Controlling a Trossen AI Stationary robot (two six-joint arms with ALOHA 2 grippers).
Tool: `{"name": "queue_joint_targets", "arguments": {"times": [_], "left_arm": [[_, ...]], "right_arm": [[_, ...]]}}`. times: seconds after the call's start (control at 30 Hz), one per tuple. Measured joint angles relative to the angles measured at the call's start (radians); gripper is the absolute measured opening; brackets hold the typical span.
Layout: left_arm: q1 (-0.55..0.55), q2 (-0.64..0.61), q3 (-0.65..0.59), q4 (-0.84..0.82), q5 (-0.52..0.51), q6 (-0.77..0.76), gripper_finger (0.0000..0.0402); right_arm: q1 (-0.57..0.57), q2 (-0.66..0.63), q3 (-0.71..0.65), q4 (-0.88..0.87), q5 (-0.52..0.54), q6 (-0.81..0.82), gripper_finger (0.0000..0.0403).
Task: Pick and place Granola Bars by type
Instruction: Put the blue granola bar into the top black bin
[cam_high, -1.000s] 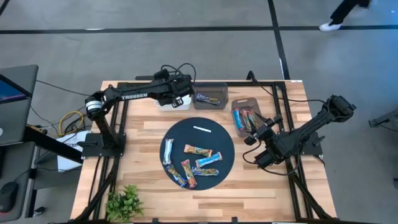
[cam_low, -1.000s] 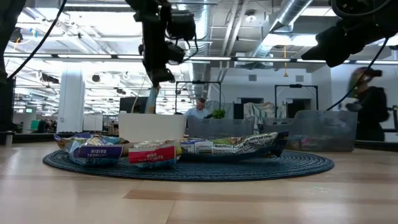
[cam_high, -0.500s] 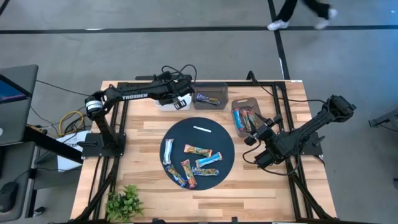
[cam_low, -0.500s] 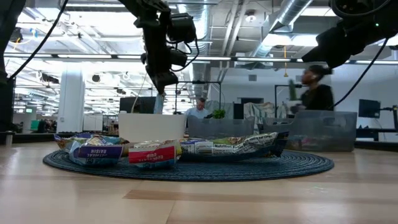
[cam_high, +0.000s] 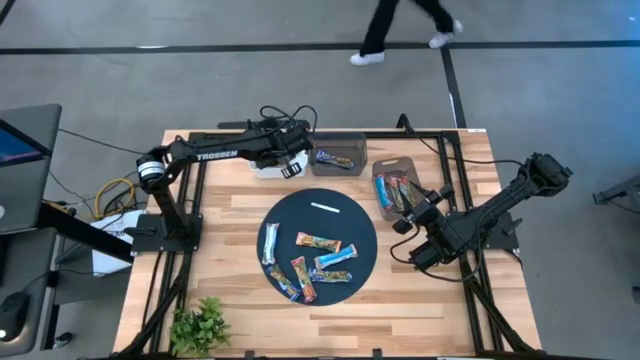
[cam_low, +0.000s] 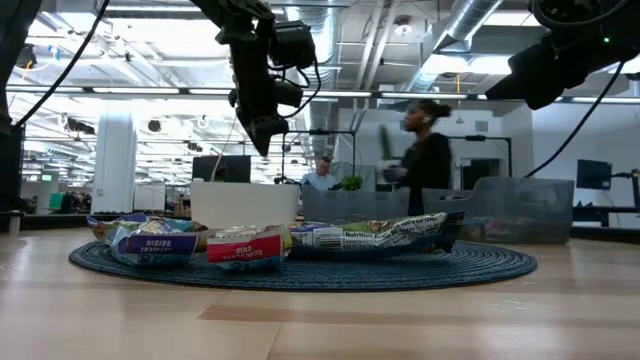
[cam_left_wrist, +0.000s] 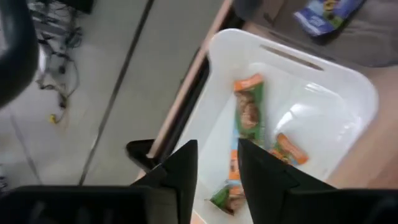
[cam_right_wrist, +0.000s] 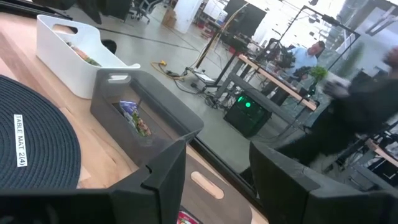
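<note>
Several granola bars (cam_high: 310, 262) lie flat on the round dark mat (cam_high: 350, 225), seen edge-on in the low view as bars (cam_low: 245, 247). My left gripper (cam_high: 289, 168) hangs open over the white bin (cam_left_wrist: 323, 118), holding nothing; brown-green bars (cam_left_wrist: 249, 109) lie on the bin's floor. It also shows above the bin as gripper (cam_low: 262, 138). A blue bar (cam_high: 335, 157) lies in the grey bin beside it. My right gripper (cam_high: 405, 215) waits open over the table's right part, beside a second grey bin (cam_high: 382, 165) holding orange-red and blue bars (cam_high: 392, 192).
A thin white strip (cam_high: 323, 208) lies on the mat's far part. A potted plant (cam_high: 200, 325) stands at the near left corner. Bare wood lies left and right of the mat. A person (cam_low: 425, 150) walks past beyond the far edge.
A bar that hung from my left gripper above the white bin one second ago no longer shows below it; the gripper has let it go and it has dropped out of sight behind the bin's wall. The person has crossed the floor behind the table.
</note>
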Motion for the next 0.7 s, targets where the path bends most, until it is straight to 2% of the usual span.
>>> {"name": "queue_joint_targets", "arguments": {"times": [0.33, 0.7], "left_arm": [[-0.125, 0.000, 0.000, 0.005, 0.290, 0.005, 0.0119], [-0.403, 0.001, 0.000, 0.009, 0.300, -0.016, 0.0119]], "right_arm": [[0.000, 0.000, 0.000, 0.003, -0.001, 0.000, 0.0171], [0.000, 0.036, -0.001, 0.013, -0.058, -0.008, 0.0171]]}}
